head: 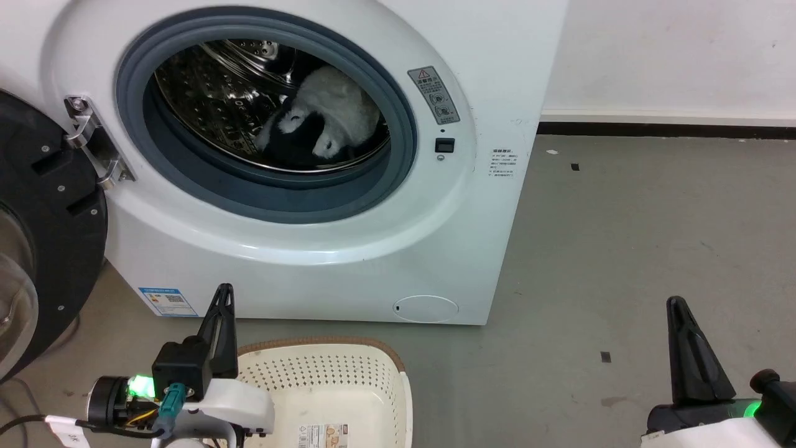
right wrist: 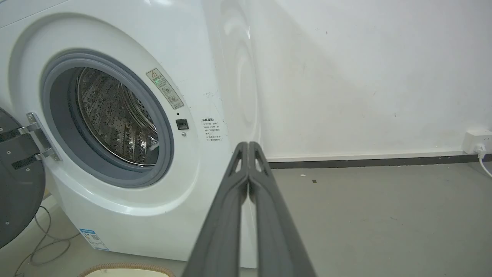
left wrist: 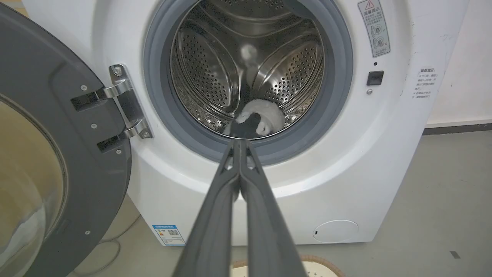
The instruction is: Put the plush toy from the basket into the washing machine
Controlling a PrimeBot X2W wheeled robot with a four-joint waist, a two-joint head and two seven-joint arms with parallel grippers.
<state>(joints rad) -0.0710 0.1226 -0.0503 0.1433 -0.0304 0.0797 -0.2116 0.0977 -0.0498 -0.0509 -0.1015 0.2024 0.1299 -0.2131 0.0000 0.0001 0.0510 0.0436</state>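
Note:
The plush toy [head: 329, 115], white with black patches, lies inside the steel drum of the washing machine [head: 385, 249], low and to the right; it also shows as the plush toy [left wrist: 261, 119] at the drum's bottom. The black round door [head: 43, 236] hangs open at the left. The cream basket [head: 373, 379] stands on the floor before the machine, nothing in its visible part but the label. My left gripper [head: 222, 292] is shut and holds nothing, above the basket's left rim. My right gripper [head: 676, 305] is shut and holds nothing, over the floor at the lower right.
Grey floor [head: 622, 249] stretches to the right of the machine up to a white wall with a dark skirting strip. A wall socket with a cable [right wrist: 476, 142] sits at the far right. A thin cable [right wrist: 42, 242] lies on the floor under the door.

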